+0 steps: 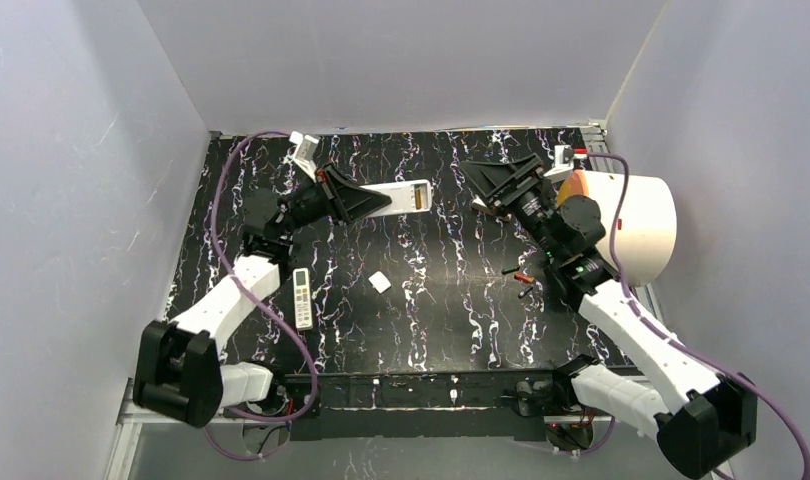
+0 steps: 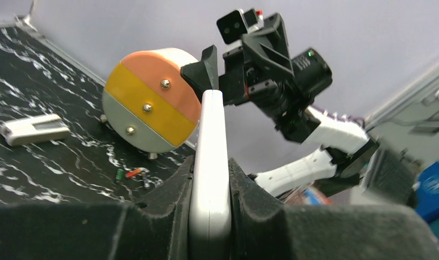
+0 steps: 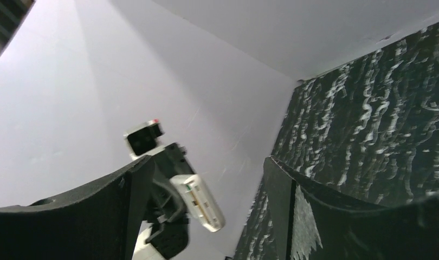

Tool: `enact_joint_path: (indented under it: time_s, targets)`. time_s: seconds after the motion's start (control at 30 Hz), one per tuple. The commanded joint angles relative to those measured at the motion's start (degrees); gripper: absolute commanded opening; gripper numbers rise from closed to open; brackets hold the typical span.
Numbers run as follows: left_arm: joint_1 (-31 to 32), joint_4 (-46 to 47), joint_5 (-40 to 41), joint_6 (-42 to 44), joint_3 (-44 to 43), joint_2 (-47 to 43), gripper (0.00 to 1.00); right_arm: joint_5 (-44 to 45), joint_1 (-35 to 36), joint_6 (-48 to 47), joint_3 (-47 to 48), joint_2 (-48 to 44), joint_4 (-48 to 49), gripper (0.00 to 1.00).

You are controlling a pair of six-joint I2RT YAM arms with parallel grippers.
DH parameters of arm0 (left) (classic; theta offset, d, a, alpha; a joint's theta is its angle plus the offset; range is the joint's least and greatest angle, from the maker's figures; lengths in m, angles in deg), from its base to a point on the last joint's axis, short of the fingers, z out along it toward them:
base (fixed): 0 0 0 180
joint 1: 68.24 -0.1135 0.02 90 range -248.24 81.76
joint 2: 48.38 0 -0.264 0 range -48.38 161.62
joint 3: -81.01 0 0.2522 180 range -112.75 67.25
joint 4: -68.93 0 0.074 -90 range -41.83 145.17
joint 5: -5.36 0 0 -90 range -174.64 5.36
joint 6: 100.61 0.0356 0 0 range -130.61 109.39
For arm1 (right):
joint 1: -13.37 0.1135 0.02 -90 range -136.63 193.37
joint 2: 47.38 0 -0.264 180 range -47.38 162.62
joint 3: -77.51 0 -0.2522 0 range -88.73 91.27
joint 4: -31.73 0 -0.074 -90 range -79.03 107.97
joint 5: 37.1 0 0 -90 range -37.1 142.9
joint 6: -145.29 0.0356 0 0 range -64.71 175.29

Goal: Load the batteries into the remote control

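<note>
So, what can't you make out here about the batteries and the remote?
- Batteries: in the top view they are too small to count, and the right arm may cover some. In the left wrist view they are small and blurred.
- Remote: in the top view its open compartment is too small to show whether a cell is inside. The left wrist view shows only the remote's edge.
- Right wrist view: the batteries are out of frame, and the remote is far off and small.

Left arm (image 1: 226,300) and right arm (image 1: 636,335): white links, black joints and bases, a purple cable (image 1: 213,225) along each; black wedge-shaped fingers (image 1: 506,180), a green light (image 1: 582,268) on the right wrist
</note>
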Motion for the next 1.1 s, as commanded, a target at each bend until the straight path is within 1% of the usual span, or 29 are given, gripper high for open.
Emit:
enact_joint_path:
  time_s: [0.0,0.1,0.23,0.37,0.43,0.5,0.57,0.7,0.9,1.0,1.07]
  targets:
    - [-0.8,-3.3,-5.9,15.4,1.3,-8.7,0.00,3.4,-1.2,-10.2,1.6,-4.6,-12.4,0.83]
    - [-0.9,-6.4,-8.3,19.9,1.6,-11.3,0.00,7.7,-1.2,-15.2,5.5,-3.7,-23.0,0.82]
    - [-1.0,-12.0,-9.3,23.4,1.1,-13.6,0.00,9.0,-1.2,-20.3,9.1,-0.6,-31.6,0.78]
    - [-1.0,-15.9,-8.0,25.4,1.7,-15.0,0.00,5.4,-1.1,-22.9,13.4,6.0,-40.7,0.73]
    - [-1.0,-16.8,-7.2,25.9,2.5,-15.8,0.00,2.5,-0.4,-23.3,13.7,9.0,-41.8,0.71]
    - [-1.1,-17.6,-6.8,26.5,3.4,-16.7,0.00,2.6,1.5,-23.8,13.7,11.5,-42.3,0.70]
    - [-1.1,-19.4,-6.0,27.4,4.2,-17.9,0.00,4.3,3.4,-23.8,13.5,13.5,-43.3,0.70]
    - [-1.1,-25.9,-3.2,29.7,5.5,-21.2,0.00,10.1,6.3,-24.2,13.5,17.7,-44.9,0.70]
    - [-1.1,-33.0,1.5,32.5,7.9,-25.8,0.00,16.7,12.0,-25.9,17.3,27.2,-50.0,0.69]
    - [-1.1,-35.0,3.0,33.3,8.9,-27.1,0.00,24.5,14.6,-25.6,20.5,30.4,-56.1,0.68]
    - [-1.1,-35.5,3.7,33.7,9.5,-27.1,0.00,30.7,14.3,-25.6,20.8,31.3,-60.2,0.68]
